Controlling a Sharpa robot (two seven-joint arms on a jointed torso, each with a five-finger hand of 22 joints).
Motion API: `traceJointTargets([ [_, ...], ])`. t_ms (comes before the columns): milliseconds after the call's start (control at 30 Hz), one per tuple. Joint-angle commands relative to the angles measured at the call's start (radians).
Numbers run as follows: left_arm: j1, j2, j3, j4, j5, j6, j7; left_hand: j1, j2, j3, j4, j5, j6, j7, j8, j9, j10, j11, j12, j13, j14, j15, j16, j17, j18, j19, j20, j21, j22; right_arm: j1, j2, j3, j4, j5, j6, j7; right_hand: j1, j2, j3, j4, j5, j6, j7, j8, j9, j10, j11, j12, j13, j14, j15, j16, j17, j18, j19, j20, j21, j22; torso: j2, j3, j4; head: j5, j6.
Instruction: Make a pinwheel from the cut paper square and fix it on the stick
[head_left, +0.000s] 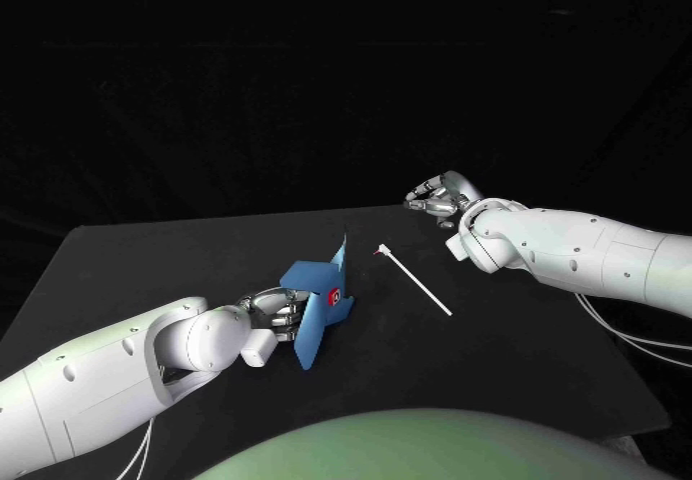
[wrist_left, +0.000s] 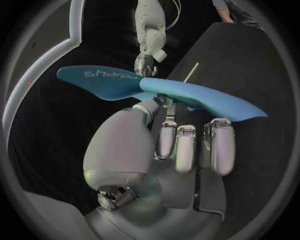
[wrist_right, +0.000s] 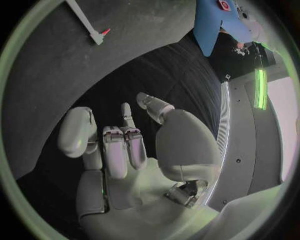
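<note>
Black bench (head_left: 173, 262) carries the stick (head_left: 415, 281). My left robot hand (head_left: 274, 305) grips the paper pinwheel (head_left: 317, 320) for mounting; right robot hand (head_left: 437, 198) released, empty.

Open gap between pinwheel (head_left: 320, 300) and stick (head_left: 418, 282)

The head view is showing a dim scene: the black table (head_left: 173, 260) is soaking up the light and merging with the darkness behind it. The white arms are catching the light strongly on their upper sides. The paper pinwheel (head_left: 320, 300) and the stick (head_left: 418, 280) are standing out clearly, while any shadows are being lost on the black surface. In the wrist views the left hand (wrist_left: 156, 150) and the right hand (wrist_right: 134, 160) are gleaming with soft highlights rather than harsh glare. The fisheye lens is bending the table's edge there, and a dark frame is ringing each circle.
</note>
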Motion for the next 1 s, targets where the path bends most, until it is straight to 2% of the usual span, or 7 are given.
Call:
traceJointTargets([
  [33,0.001,0.000,0.001,-0.003,0.008,-0.049,-0.042,-0.015,-0.002,0.005,0.001,-0.006,-0.011,0.000,-0.003,0.014,-0.006,0.000,-0.004,0.023,0.108,0.007,0.004,0.263,-0.010,0.002,0.006,-0.004,0.106,0.000,0.002,0.000,0.001,-0.001,0.015,0.006,0.007,0.004,-0.006,-0.002,-0.006,-0.008,-0.001,-0.003,0.001,0.106,-0.004,0.003,0.263,0.104,0.004,0.004,0.263,0.006,-0.008,-0.001,-0.003,0.127,0.000,0.0007,-0.0002,0.006,0.000],
  [400,0.002,-0.018,0.005,-0.008,0.022,-0.045,-0.033,-0.041,0.002,0.010,-0.001,-0.007,-0.023,0.002,-0.001,0.015,-0.014,0.002,-0.010,0.013,0.108,0.009,0.004,0.263,-0.009,0.000,0.008,-0.006,0.104,0.000,0.003,-0.001,0.000,-0.001,0.014,0.009,0.010,0.004,-0.007,-0.003,-0.006,-0.008,-0.001,-0.003,0.002,0.106,-0.004,0.003,0.263,0.104,0.004,0.004,0.263,0.006,-0.008,-0.001,-0.002,0.127,0.001,0.0000,0.0018,0.010,0.000],
  [467,0.004,-0.023,0.006,-0.006,0.021,-0.043,-0.029,-0.056,0.001,0.015,-0.006,-0.007,-0.048,0.009,-0.010,0.010,-0.021,0.007,-0.015,0.004,0.108,0.012,0.004,0.263,-0.009,-0.001,0.010,-0.007,0.103,0.000,0.003,-0.001,0.000,-0.001,0.015,0.009,0.010,0.004,-0.007,-0.003,-0.006,-0.008,-0.001,-0.003,0.002,0.106,-0.004,0.003,0.263,0.104,0.004,0.004,0.263,0.006,-0.008,-0.001,-0.002,0.127,0.001,-0.0003,0.0019,0.011,0.000],
  [600,0.010,-0.033,0.010,0.003,0.013,-0.039,-0.022,-0.094,-0.006,0.030,-0.022,-0.006,-0.152,0.040,-0.038,-0.009,-0.076,0.034,-0.053,-0.063,0.108,0.036,0.004,0.263,-0.009,-0.004,0.029,-0.011,0.099,0.000,0.004,-0.001,-0.001,-0.001,0.017,0.010,0.012,0.004,-0.008,-0.003,-0.006,-0.008,-0.001,-0.003,0.002,0.106,-0.003,0.003,0.263,0.104,0.004,0.004,0.263,0.006,-0.009,-0.001,-0.003,0.126,0.000,-0.0001,0.0027,0.014,0.000],
  [700,0.024,-0.041,0.011,0.012,0.000,-0.032,-0.023,-0.125,-0.010,0.034,-0.026,-0.006,-0.228,0.060,-0.046,-0.020,-0.121,0.052,-0.078,-0.112,0.108,0.052,0.004,0.263,-0.008,-0.005,0.046,-0.010,0.100,-0.001,0.004,-0.001,-0.003,-0.001,0.019,0.011,0.012,0.004,-0.008,-0.003,-0.006,-0.008,-0.001,-0.003,0.002,0.106,-0.003,0.003,0.263,0.104,0.004,0.004,0.263,0.006,-0.009,-0.001,-0.003,0.126,-0.001,0.0004,0.0018,0.013,0.000],
  [933,0.049,-0.050,0.012,0.010,-0.041,-0.043,-0.031,-0.155,-0.002,0.051,-0.042,-0.007,-0.322,0.075,-0.011,-0.020,-0.262,0.067,-0.165,-0.268,0.108,0.067,0.004,0.263,-0.006,-0.014,0.063,-0.016,0.093,-0.002,0.003,-0.002,-0.003,-0.001,0.020,0.013,0.014,0.002,-0.009,-0.004,-0.007,-0.009,-0.001,-0.004,0.003,0.106,-0.003,0.003,0.263,0.104,0.004,0.004,0.263,0.007,-0.009,-0.001,-0.004,0.126,-0.001,0.0020,-0.0014,0.017,0.000],
  [1000,0.053,-0.051,0.012,0.006,-0.053,-0.048,-0.035,-0.164,0.001,0.060,-0.048,-0.007,-0.363,0.081,0.004,-0.019,-0.333,0.072,-0.214,-0.349,0.108,0.072,0.004,0.263,-0.005,-0.018,0.068,-0.019,0.089,-0.002,0.001,-0.002,-0.001,-0.001,0.020,0.013,0.014,0.002,-0.009,-0.004,-0.007,-0.009,-0.001,-0.004,0.003,0.106,-0.003,0.003,0.263,0.104,0.004,0.004,0.263,0.007,-0.009,-0.001,-0.004,0.126,0.000,0.0018,-0.0019,0.017,0.000],
])
